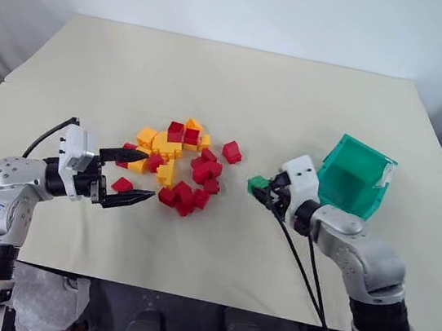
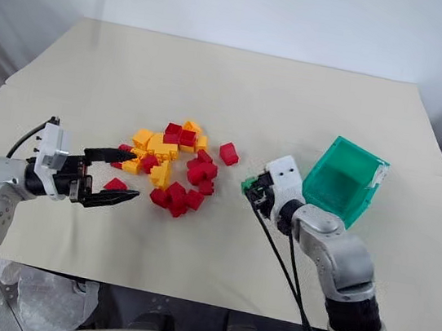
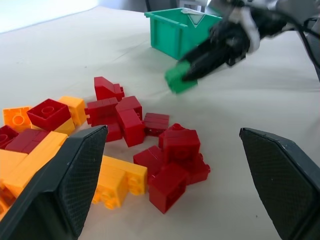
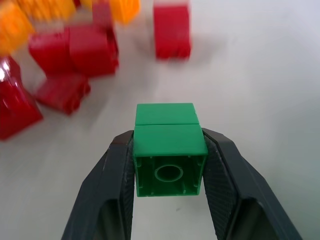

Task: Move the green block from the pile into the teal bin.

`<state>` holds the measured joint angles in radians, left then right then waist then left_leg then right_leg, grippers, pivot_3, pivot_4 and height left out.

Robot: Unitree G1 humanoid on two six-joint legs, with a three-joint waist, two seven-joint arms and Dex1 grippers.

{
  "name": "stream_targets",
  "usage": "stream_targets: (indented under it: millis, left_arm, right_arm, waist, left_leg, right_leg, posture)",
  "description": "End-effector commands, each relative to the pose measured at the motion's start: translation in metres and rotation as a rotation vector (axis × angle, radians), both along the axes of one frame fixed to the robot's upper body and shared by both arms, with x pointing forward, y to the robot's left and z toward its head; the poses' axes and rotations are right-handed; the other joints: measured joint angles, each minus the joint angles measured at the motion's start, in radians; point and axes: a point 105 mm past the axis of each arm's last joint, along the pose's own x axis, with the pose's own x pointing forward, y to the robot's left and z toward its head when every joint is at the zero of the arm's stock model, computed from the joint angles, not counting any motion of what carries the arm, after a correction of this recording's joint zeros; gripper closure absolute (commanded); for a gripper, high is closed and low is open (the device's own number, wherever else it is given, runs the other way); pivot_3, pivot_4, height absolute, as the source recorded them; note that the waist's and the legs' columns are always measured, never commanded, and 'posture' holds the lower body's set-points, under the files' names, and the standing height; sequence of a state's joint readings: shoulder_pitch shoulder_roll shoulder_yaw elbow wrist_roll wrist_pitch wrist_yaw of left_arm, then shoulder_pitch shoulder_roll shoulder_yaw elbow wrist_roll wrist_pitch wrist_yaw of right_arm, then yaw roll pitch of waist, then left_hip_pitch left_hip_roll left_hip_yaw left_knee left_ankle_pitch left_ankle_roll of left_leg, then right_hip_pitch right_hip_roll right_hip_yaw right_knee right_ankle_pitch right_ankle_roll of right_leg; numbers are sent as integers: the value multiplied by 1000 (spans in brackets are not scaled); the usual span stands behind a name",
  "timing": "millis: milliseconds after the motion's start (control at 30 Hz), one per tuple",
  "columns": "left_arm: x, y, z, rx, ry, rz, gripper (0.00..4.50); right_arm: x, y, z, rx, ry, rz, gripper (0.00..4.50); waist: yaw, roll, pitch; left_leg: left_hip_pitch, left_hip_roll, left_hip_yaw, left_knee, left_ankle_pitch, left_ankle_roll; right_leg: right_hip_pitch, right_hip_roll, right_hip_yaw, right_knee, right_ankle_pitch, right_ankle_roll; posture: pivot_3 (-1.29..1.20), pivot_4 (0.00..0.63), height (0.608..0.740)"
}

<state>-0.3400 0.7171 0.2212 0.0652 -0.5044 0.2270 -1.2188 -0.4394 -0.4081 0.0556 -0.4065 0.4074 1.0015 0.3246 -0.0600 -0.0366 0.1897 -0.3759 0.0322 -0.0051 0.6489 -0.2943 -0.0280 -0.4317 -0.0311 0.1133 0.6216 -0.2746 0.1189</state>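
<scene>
Table (image 1: 313, 96) carries the teal bin (image 1: 357, 178) on the right side, pile (image 1: 178, 164) mid-table. Right gripper (image 4: 170, 150) clamps the green block (image 4: 170, 150) between both fingers, between pile and bin, well short of the bin. Left gripper (image 1: 127, 175) jaws wide apart, empty, at the pile's left edge.

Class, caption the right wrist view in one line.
Black fingers clamp a small green plastic brick beside blurred red bricks.

Silver-grey arms with white wrist housings, black cables, blue handwriting, and black textured pincer fingers (image 3: 75, 175).
</scene>
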Motion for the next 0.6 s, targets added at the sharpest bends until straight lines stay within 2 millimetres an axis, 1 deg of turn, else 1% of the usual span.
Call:
stream_targets:
  millis: [33,67,100,167,233,267,300,400,500,567,600]
  left_arm:
    - [3,-2,6,-5,-36,-16,0]
    - [4,-4,7,-9,-38,-21,0]
    - [5,-4,7,-11,-39,-25,0]
    - [6,-7,8,-19,-42,-34,0]
    - [7,-7,8,-22,-43,-42,0]
    - [8,-7,8,-21,-43,-45,0]
    - [9,-7,8,-21,-43,-46,0]
    - [11,-8,8,-20,-45,-48,0]
    - [14,-9,9,-20,-49,-53,0]
    - [15,-10,9,-20,-53,-54,0]
    - [16,-10,9,-20,-54,-54,0]
  right_arm:
    - [-7,-10,25,58,-74,-7,3034]
    - [-7,-20,38,87,-114,-40,3034]
    - [-8,-27,46,106,-141,-63,3034]
    - [-2,-61,63,134,-198,-203,3034]
    - [3,-94,70,112,-233,-337,3034]
    - [6,-107,72,97,-252,-391,3034]
    - [8,-116,73,87,-265,-425,3034]
    - [17,-134,73,60,-268,-482,3034]
    - [26,-140,67,15,-262,-491,3034]
    - [28,-135,64,-13,-263,-447,2300]
    - [29,-133,64,-20,-266,-432,2004]
  waist:
    - [0,0,0]
    - [1,0,0]
    - [2,0,0]
    - [3,0,0]
    - [3,0,0]
    - [3,0,0]
    - [3,0,0]
    - [-1,0,0]
    - [-6,0,0]
    - [-8,0,0]
    - [-9,0,0]
  left_leg:
    - [0,0,0,0,0,0]
    - [0,0,0,0,0,0]
    - [0,0,0,0,0,0]
    - [0,0,0,0,0,0]
    - [0,0,0,0,0,0]
    - [0,-1,0,0,0,0]
    - [0,-1,0,0,0,0]
    - [0,-1,1,-1,0,0]
    - [1,0,1,-1,0,0]
    - [1,0,1,-1,0,0]
    - [1,0,1,-1,0,0]
  right_leg:
    - [0,0,0,0,0,0]
    - [0,0,0,0,0,0]
    - [0,0,0,0,0,0]
    - [0,0,0,0,0,0]
    - [0,0,0,-1,0,0]
    - [1,0,0,-1,0,0]
    - [1,0,0,-1,0,0]
    - [1,0,1,-2,0,0]
    - [0,1,1,-1,0,0]
    - [0,1,2,-1,0,0]
    - [0,1,2,-1,0,0]
  posture:
    - [0,150,740]
    - [0,150,740]
    - [0,150,740]
    - [0,150,740]
    - [0,150,740]
    - [0,150,740]
    - [0,150,740]
    - [0,150,740]
    - [0,150,740]
    - [0,150,740]
    - [0,150,740]
